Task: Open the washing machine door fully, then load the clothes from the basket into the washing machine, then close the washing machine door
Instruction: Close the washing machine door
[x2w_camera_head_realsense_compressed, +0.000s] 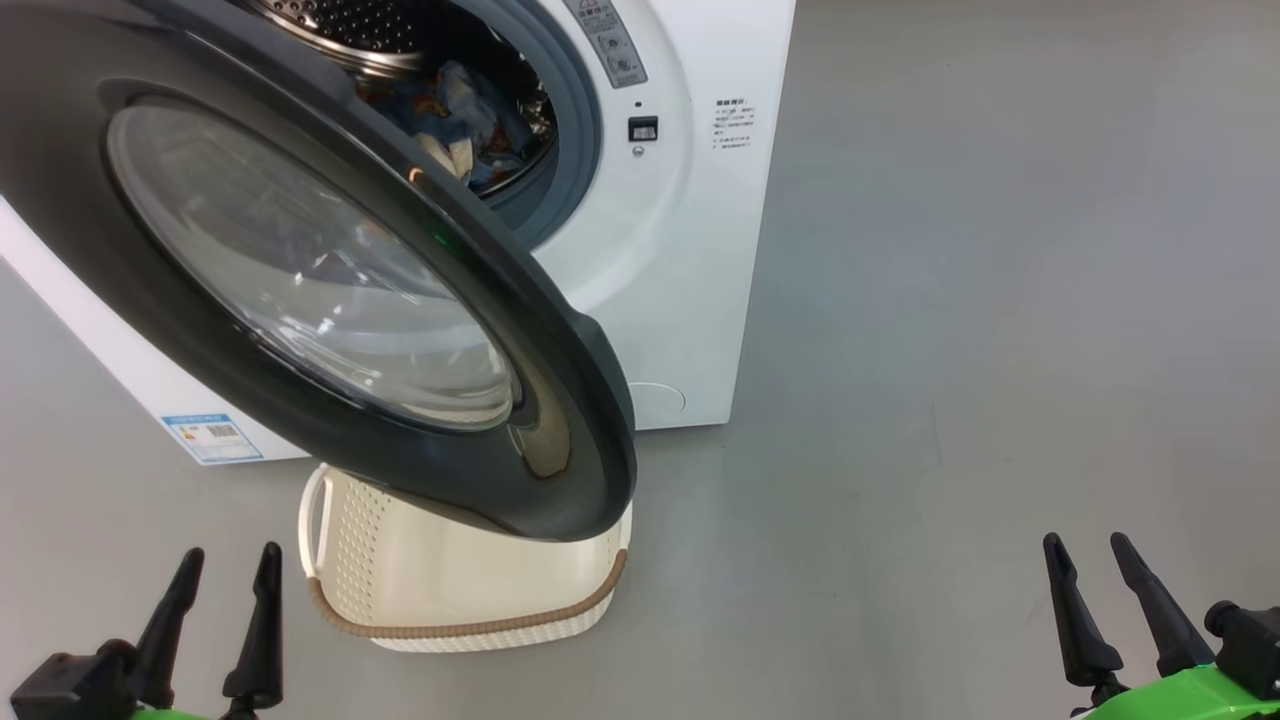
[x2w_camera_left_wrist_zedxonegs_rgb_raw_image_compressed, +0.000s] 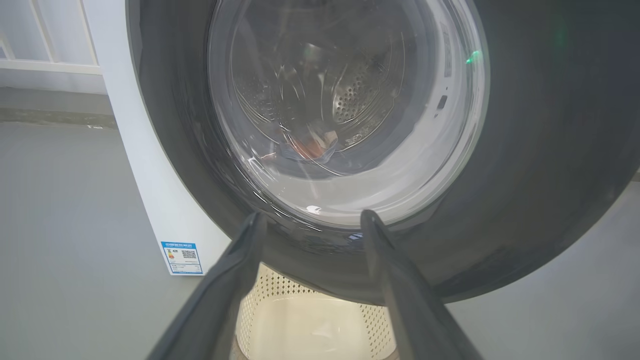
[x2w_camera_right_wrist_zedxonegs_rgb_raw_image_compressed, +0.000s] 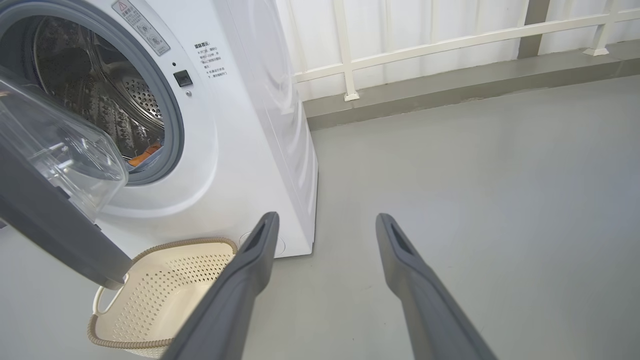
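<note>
Stage: the clothes (x2w_camera_head_realsense_compressed: 470, 115) lie inside the drum (x2w_camera_head_realsense_compressed: 320, 25) and the basket (x2w_camera_head_realsense_compressed: 460, 580) looks empty, so shutting the door (x2w_camera_head_realsense_compressed: 320, 280) seems to be all that is left.
Door: swung out from the washing machine (x2w_camera_head_realsense_compressed: 660, 250), its lower rim over the basket, which stands on the floor (x2w_camera_head_realsense_compressed: 950, 350) just in front of the machine; whether they touch I cannot tell.
Risk, left: a push from low down could clip the basket's white handle (x2w_camera_head_realsense_compressed: 315, 520) or slide off the glossy rim.
Risk, middle: a fold of clothes near the grey seal (x2w_camera_head_realsense_compressed: 580, 130) could get trapped and keep the latch from catching.
Risk, right: too soft a swing may stop the door short of the latch.
Left tool (x2w_camera_head_realsense_compressed: 232, 550): fingers spread wide, holding and touching nothing; just beside the basket, aimed at the door's lower rim.
Right tool (x2w_camera_head_realsense_compressed: 1084, 540): fingers spread wide, empty, over bare floor, well apart from the machine.
</note>
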